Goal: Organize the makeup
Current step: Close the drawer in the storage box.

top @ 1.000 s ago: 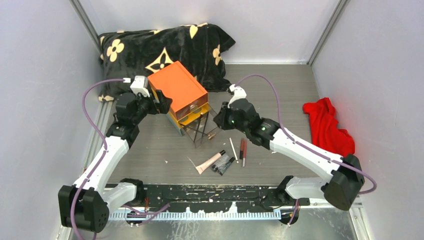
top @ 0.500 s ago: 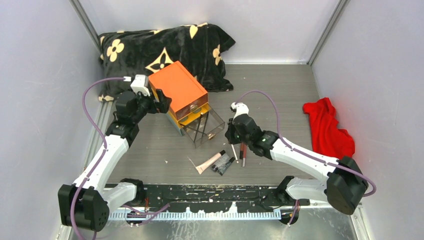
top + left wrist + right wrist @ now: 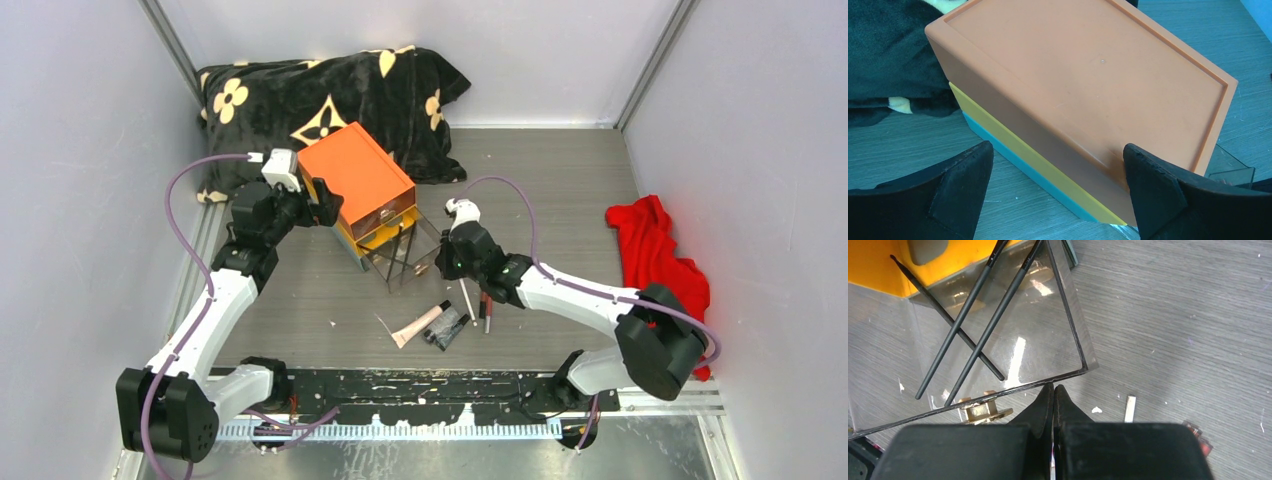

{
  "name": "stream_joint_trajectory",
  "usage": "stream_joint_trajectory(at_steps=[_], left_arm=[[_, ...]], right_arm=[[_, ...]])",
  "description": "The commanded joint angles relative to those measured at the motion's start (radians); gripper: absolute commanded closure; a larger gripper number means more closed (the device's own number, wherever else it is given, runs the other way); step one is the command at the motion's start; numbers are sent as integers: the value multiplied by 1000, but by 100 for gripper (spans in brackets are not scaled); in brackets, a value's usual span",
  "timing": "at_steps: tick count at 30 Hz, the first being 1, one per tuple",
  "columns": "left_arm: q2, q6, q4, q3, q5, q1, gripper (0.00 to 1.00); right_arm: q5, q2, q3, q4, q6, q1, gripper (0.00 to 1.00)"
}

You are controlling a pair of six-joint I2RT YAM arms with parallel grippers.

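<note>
**Bracing the box, right end effector clenched at the drawer front**

From above, my left end effector [image 3: 322,205] straddles the left side edge of the orange box [image 3: 360,175]. I judge this keeps the box from sliding while the drawer is worked. The clear drawer [image 3: 405,255] stands pulled out toward the arms, and my right end effector [image 3: 445,266] sits at its front right corner. The loose makeup lies on the bench [image 3: 300,300] just nearer than the drawer: a pinkish tube [image 3: 420,324] beside a black tube [image 3: 447,327], a white pencil [image 3: 466,295] and red pencils [image 3: 487,303]. A crumpled red cloth [image 3: 655,250] lies well apart on the right, and a plush black blanket [image 3: 320,95] lies behind the box.

On the left wrist, the dark fingers [image 3: 963,180] stand wide apart, released and gripping nothing, with the box between them. The box is matte, smooth and sharp-cornered, and its lid has a raised rim. A yellow tier [image 3: 1013,131] and a teal tier [image 3: 1013,156] sit beneath it.

On the right wrist, the pads are pressed flat together with nothing between them. Their tips are at the drawer's front wall, though I cannot tell if they touch it. That wedge shape suits nudging rather than picking, by my reading. The drawer is glossy, transparent and thin-walled. Three thin black sticks [image 3: 973,325] lie crossed inside it, and a brass pull [image 3: 983,410] sits at its front.
</note>
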Motion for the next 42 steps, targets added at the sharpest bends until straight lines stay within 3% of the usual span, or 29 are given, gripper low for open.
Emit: stream_joint_trajectory(at_steps=[1, 25, 33, 35, 42], left_arm=[[18, 35, -79, 10, -16, 7, 0], [28, 31, -78, 11, 5, 7, 0], [43, 30, -72, 9, 5, 7, 0], [45, 29, -72, 10, 6, 7, 0], [47, 30, -72, 13, 2, 7, 0]], right_arm=[[24, 30, 81, 141, -12, 3, 99], [9, 397, 369, 320, -42, 3, 99], [32, 420, 398, 315, -59, 2, 99], [81, 394, 366, 308, -67, 2, 93], [101, 262, 198, 310, -118, 3, 54]])
